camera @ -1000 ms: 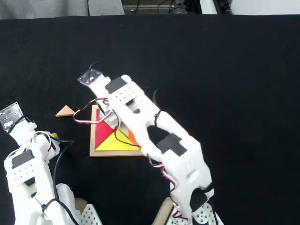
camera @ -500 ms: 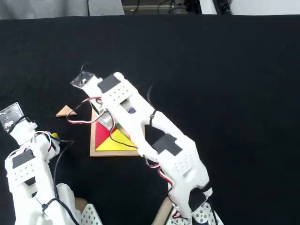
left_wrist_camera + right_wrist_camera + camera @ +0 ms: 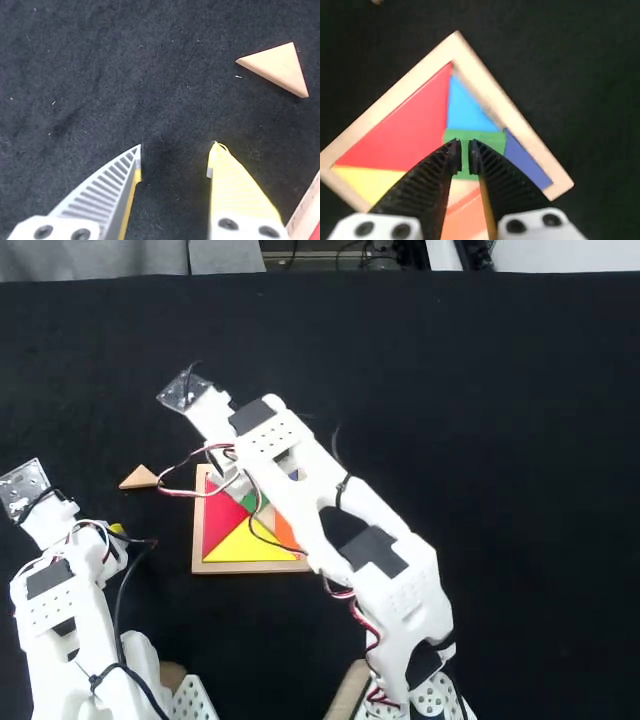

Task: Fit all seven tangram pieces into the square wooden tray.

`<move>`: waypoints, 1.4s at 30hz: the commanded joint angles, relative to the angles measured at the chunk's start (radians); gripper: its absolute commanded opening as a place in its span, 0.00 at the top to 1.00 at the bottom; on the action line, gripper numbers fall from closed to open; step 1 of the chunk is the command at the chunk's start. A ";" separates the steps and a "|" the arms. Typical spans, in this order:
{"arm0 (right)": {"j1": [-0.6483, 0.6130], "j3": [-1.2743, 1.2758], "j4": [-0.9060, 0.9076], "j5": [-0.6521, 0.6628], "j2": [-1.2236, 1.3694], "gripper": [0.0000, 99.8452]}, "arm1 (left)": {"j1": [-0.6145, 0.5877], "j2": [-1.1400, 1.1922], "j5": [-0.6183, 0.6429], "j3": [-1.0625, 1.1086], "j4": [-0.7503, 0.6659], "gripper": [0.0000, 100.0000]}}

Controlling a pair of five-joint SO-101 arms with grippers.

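From the high view, the square wooden tray [image 3: 245, 566] lies on the black cloth [image 3: 480, 440] with the right arm [image 3: 300, 490] stretched over it. A plain wooden triangle [image 3: 140, 478] sits on the cloth apart from the tray, off its far corner on the side of the left arm [image 3: 60, 590]. In the left wrist view the left gripper [image 3: 174, 150] hangs over bare cloth, fingers part open and empty, and the triangle lies ahead and to one side of the gap rather than between the tips. I judge this triangle to be the last piece, so the gripper should centre over it and close across an edge and the opposite corner, low enough not to skid it. In the right wrist view the right gripper [image 3: 462, 148] has its fingers drawn almost together, holding nothing, over the green square [image 3: 487, 141]. The red triangle [image 3: 405, 125], light blue triangle [image 3: 465, 110], dark blue parallelogram [image 3: 525, 157], yellow piece [image 3: 365, 182] and orange piece [image 3: 470, 215] are all seated. A pale patch [image 3: 462, 192] under the fingers looks like the open slot (though I can't be sure). The right arm should clear the tray without disturbing its neighbours.
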 commanded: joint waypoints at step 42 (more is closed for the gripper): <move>0.023 -0.012 0.115 0.018 -0.243 0.99 | 0.010 -0.017 -0.008 -0.004 -0.020 0.78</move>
